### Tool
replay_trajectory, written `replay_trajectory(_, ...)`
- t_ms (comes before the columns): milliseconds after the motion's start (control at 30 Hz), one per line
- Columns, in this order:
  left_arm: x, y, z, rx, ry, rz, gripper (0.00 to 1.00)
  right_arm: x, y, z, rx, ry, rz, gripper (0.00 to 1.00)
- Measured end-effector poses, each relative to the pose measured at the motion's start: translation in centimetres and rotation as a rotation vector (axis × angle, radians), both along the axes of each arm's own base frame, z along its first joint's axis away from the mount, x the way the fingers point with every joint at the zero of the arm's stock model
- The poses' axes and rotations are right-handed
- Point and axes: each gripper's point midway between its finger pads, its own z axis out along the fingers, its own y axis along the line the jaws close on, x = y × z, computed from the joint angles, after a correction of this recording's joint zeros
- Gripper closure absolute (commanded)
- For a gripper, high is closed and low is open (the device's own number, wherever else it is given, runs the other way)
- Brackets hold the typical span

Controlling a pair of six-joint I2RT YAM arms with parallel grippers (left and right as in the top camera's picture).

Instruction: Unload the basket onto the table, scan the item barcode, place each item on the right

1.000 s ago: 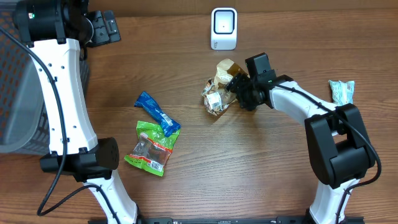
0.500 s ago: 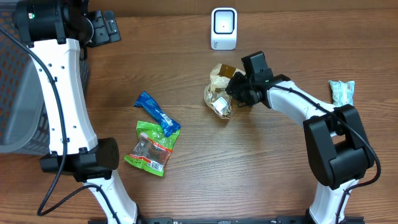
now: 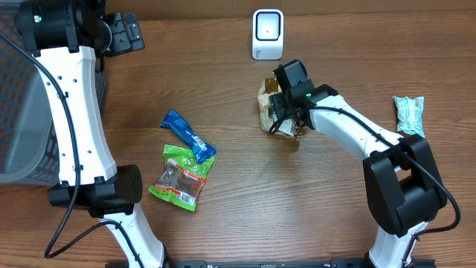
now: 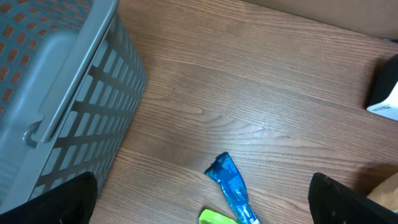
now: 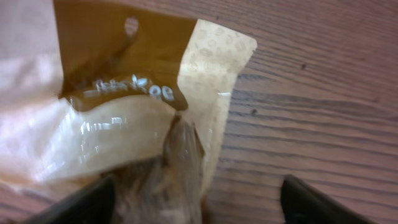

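Wooden table (image 3: 223, 223), snack bag (image 3: 265, 103) nearer scanner (image 3: 268, 33)

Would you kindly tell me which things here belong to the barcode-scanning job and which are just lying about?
In the job:
tan packet, beneath the right gripper
white scanner

Lying about, for now:
blue packet
green packet
mint packet
grey basket

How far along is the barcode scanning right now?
Done: nothing visibly scanned; the tan bag lies near the scanner. In hand: the right claw, open, sits over that bag. To do: grip it, show its barcode to the scanner; the blue packet, green packet and teal packet wait too.
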Motion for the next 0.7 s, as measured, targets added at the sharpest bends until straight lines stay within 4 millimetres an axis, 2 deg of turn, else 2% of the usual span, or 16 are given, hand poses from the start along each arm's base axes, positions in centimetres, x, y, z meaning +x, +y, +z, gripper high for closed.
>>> replay_trajectory(67,0.0,0.0,0.0,0.0,0.0,0.0,0.0,-0.1,0.1,0.8,0.002,0.004,0.012,0.06)
replay_trajectory(133,0.0,0.0,0.0,0.0,0.0,0.0,0.0,-0.2,1.0,2.8,0.058,0.006,0.027,0.07)
replay_trajectory(200,0.0,0.0,0.0,0.0,0.0,0.0,0.0,-0.4,2.7,5.3,0.157,0.007,0.06,0.11)
replay_trajectory(233,0.0,0.0,0.0,0.0,0.0,0.0,0.0,-0.7,4.1,7.2,0.24,0.007,0.098,0.12)
replay_trajectory(333,0.0,0.0,0.0,0.0,0.0,0.0,0.0,-2.0,6.0,9.3,0.339,0.031,0.162,0.14)
replay_trajectory(367,0.0,0.0,0.0,0.0,0.0,0.0,0.0,-3.2,6.8,9.5,0.369,0.07,0.192,0.14)
replay_trajectory(433,0.0,0.0,0.0,0.0,0.0,0.0,0.0,-4.4,7.5,9.2,0.38,0.113,0.216,0.15)
replay_trajectory(567,0.0,0.0,0.0,0.0,0.0,0.0,0.0,-7.6,9.5,7.5,0.381,0.216,0.283,0.14)
replay_trajectory(700,0.0,0.0,0.0,0.0,0.0,0.0,0.0,-8.9,9.7,4.8,0.361,0.295,0.286,0.16)
